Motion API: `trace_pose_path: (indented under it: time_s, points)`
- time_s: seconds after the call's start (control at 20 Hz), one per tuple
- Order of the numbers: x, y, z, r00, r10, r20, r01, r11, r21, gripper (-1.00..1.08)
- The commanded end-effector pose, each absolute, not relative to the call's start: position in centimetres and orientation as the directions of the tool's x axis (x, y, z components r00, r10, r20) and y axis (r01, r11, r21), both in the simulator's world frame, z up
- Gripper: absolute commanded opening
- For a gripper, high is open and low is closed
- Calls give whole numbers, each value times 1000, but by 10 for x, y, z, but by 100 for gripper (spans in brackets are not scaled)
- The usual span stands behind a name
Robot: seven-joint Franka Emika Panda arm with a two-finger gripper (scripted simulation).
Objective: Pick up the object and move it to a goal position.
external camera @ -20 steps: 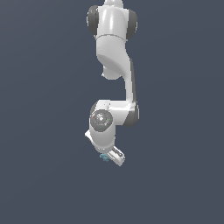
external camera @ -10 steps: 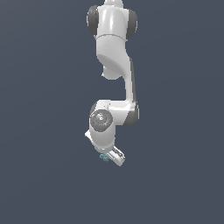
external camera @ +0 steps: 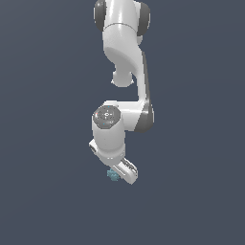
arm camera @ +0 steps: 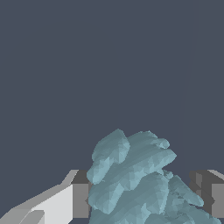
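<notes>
The object [external camera: 113, 175] is a small pale teal, lumpy clump sitting at the tip of my white gripper [external camera: 118, 175], low in the exterior view. In the wrist view the object [arm camera: 131, 175] fills the space between the two fingers. One grey pad [arm camera: 81, 199] presses against its side and the other finger [arm camera: 211, 194] stands right at its opposite side. My gripper [arm camera: 140, 194] is shut on the object. The object's lower part is cut off by the frame edge.
The white arm [external camera: 125, 72] reaches down from the top of the exterior view, with its wrist [external camera: 109, 131] directly above the gripper. Around it there is only a plain dark blue-grey background.
</notes>
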State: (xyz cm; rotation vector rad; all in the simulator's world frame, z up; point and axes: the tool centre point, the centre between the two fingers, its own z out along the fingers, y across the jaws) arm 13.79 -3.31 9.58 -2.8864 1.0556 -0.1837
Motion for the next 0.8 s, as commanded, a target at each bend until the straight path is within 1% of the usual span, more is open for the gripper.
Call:
trace_pose_path:
  time_s: [0.0,0.4,0.75]
  points:
    - [150,-34,124,746,-653,133,-637,-757,-147,-100]
    - [177,-42,243,669,-683,293,-598,-729,-334,-100]
    - [174,-54,351,568,-711,414,-524,-701,-484,-100]
